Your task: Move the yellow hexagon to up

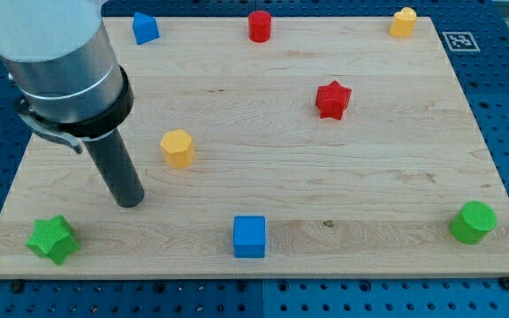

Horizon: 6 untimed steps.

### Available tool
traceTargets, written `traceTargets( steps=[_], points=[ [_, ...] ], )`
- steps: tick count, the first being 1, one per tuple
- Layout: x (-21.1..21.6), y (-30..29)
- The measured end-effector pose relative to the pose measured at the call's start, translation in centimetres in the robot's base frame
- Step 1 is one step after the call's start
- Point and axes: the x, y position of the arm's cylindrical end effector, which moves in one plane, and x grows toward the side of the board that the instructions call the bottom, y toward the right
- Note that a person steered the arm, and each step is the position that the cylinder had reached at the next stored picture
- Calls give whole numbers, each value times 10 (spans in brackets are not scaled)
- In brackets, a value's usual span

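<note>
There is no claw to open or clench, only a dark rod. My tip (130,203) rests on the bench (343,168), touching no block, near the yellow hexagon (177,147), which sits just to its upper right. The arm comes down from the view's top left, leaning slightly. A green star (52,238) lies at lower left, a blue cube (249,236) at bottom centre.

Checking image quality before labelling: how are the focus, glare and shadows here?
Camera view: even, soft lighting, no strong glare on the wooden board; the yellow hexagon and other blocks look sharp, with faint shadows; my tip is in focus, left of and below the hexagon, apart from it.
</note>
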Motion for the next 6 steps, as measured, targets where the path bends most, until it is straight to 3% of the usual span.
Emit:
traceTargets(
  steps=[2,3,6],
  points=[
    [-2,57],
    [-23,68],
    [-106,-7]
  ],
)
